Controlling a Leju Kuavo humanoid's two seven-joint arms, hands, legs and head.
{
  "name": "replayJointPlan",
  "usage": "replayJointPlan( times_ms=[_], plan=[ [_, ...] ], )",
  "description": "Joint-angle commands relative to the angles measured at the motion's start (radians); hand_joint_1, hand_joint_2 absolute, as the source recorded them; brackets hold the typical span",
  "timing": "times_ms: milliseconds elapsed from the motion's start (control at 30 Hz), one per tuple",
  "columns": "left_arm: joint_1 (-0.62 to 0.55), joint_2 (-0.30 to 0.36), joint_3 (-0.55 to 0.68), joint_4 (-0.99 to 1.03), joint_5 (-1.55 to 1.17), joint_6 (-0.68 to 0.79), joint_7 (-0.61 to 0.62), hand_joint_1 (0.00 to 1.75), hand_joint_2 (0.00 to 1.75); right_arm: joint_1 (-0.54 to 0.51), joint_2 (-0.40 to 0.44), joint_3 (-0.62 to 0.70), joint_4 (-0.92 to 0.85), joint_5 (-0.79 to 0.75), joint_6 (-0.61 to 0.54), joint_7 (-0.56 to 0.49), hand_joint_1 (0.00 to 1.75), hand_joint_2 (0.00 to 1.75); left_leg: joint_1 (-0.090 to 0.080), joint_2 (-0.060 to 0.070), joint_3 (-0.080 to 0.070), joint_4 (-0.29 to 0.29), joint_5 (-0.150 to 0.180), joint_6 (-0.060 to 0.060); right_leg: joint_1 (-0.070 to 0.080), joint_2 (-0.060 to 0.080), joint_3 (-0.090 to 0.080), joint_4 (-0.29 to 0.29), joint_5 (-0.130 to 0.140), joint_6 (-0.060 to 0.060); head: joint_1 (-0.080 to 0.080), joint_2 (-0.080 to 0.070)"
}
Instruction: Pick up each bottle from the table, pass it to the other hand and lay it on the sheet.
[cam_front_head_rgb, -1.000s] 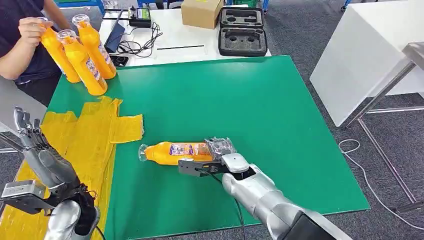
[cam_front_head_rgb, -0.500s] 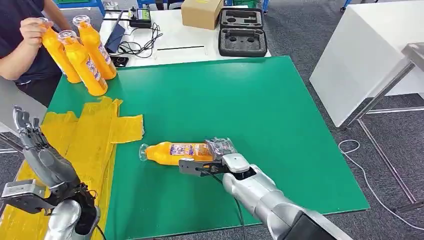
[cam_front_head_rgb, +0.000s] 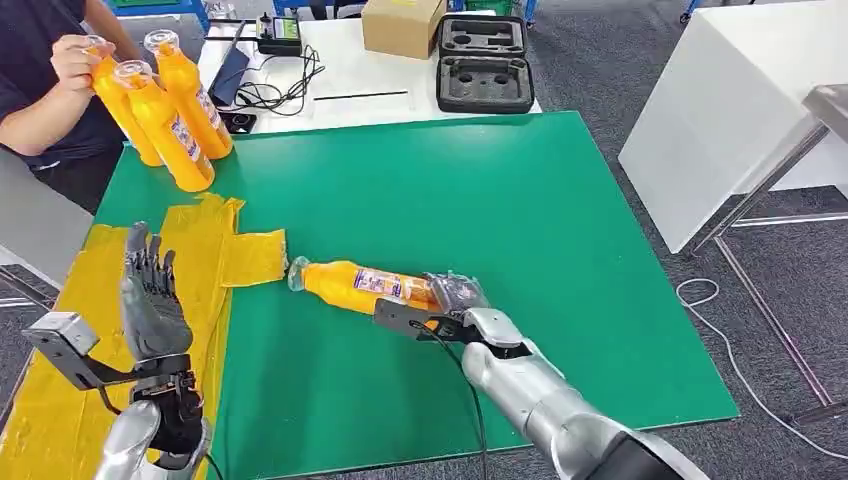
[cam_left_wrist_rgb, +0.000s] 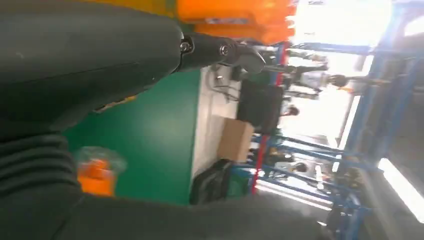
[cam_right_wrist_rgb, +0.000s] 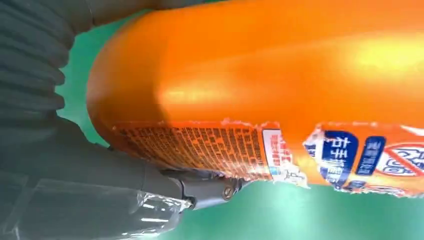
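1. The robot's right hand (cam_front_head_rgb: 452, 297) gripped the base end of an orange bottle (cam_front_head_rgb: 362, 283), its neck angled out toward the corner of the yellow sheet (cam_front_head_rgb: 190, 265) spread on the green bench (cam_front_head_rgb: 560, 230).

2. The bottle appeared to be raised slightly off the bench, though the head view could not settle whether its neck end was still touching.

3. The left hand (cam_front_head_rgb: 150, 295) stood upright above the sheet with fingers spread and nothing in them, well apart from the bottle and seemingly waiting for the handover.

4. Judged by its glossy skin, the bottle looked like rigid, smooth plastic, probably filled and fairly heavy, and likely to slip in a loose grip.

5. With the base end already taken, the labelled middle or the shoulder nearer the sheet looked the sensible place for the receiving hand.

6. The right wrist view gave what the head view could not: the bottle (cam_right_wrist_rgb: 280, 90) pressed close against the hand, a dark finger (cam_right_wrist_rgb: 150, 175) tucked beneath the torn edge of the label (cam_right_wrist_rgb: 200, 147).

7. The head view alone showed the layout: three more orange bottles (cam_front_head_rgb: 165, 110) beyond the far end of the sheet, a person's hand (cam_front_head_rgb: 75, 60) resting on the cap of one.

8. The left wrist view was blurred, showing a hint of the bottle's capped end (cam_left_wrist_rgb: 97, 170) against the green.
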Motion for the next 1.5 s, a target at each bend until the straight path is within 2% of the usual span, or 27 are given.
replayJointPlan(
  times_ms=[33,133,867,900,1133,1500],
  plan=[
    [-0.010,-0.073,0.107,0.166,0.035,-0.051,0.071,0.00,1.75,0.094,-0.097,-0.202,-0.367,-0.047,-0.020,-0.042,1.75,1.75,0.000,-0.003,0.001,-0.001,0.000,0.000,0.000,-0.002,0.001,0.000,-0.001,-0.001,0.000,0.000],
    [0.000,-0.091,0.116,0.204,0.080,-0.093,0.109,0.00,1.75,0.114,-0.097,-0.220,-0.431,-0.066,-0.029,-0.078,1.75,1.75,0.000,-0.003,-0.001,-0.001,0.000,0.000,0.000,-0.002,-0.001,-0.001,-0.001,-0.001,0.000,0.000],
    [0.008,-0.109,0.080,0.237,0.164,-0.155,0.147,0.00,1.75,0.119,-0.072,-0.186,-0.475,-0.096,-0.037,-0.114,1.75,1.75,0.000,-0.001,-0.002,-0.001,-0.001,-0.001,0.000,-0.001,-0.002,0.000,-0.001,-0.001,0.000,0.000],
    [0.025,-0.124,0.010,0.216,0.234,-0.207,0.183,0.00,1.75,0.079,-0.031,-0.147,-0.426,-0.129,-0.017,-0.126,1.75,1.75,0.000,-0.001,0.000,0.000,-0.003,-0.001,0.000,-0.001,0.001,0.000,-0.003,-0.002,0.000,0.000],
    [-0.027,-0.126,-0.106,0.198,0.312,-0.244,0.200,0.00,1.75,0.011,0.070,-0.039,-0.275,-0.143,-0.003,-0.135,1.75,1.75,0.001,0.000,-0.002,0.001,-0.002,-0.001,0.001,0.001,-0.002,0.001,-0.001,-0.002,0.000,0.000],
    [-0.030,-0.124,-0.157,0.138,0.350,-0.245,0.194,0.00,1.75,0.012,0.113,0.039,-0.241,-0.160,0.019,-0.120,1.75,1.75,0.001,-0.001,-0.002,0.001,-0.002,-0.001,0.001,-0.001,-0.001,0.000,-0.002,-0.002,0.000,0.000]
  ],
)
